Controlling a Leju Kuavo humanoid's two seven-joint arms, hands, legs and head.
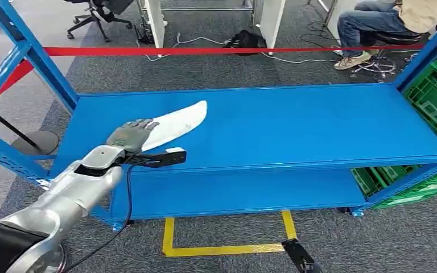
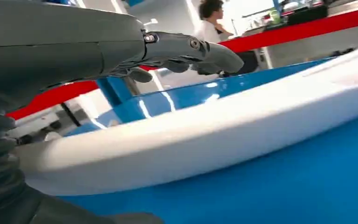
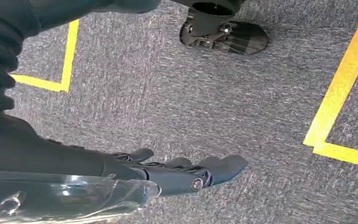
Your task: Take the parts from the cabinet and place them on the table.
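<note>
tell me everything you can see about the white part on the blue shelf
The long white curved part looks like smooth moulded plastic or foam, blade-shaped, with one rounded tip and a thick rounded edge. It lies flat on the left half of the blue metal shelf, angled diagonally. The left hand lies over its near end, fingers extended above it; whether it grips the part is unclear.

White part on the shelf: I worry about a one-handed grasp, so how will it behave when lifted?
The white part is long, curved and thick-edged, so held at one end it would probably droop or swing. Its glossy surface may slip. The left hand rests over its near end, and the shape looks rigid, not floppy.
</note>
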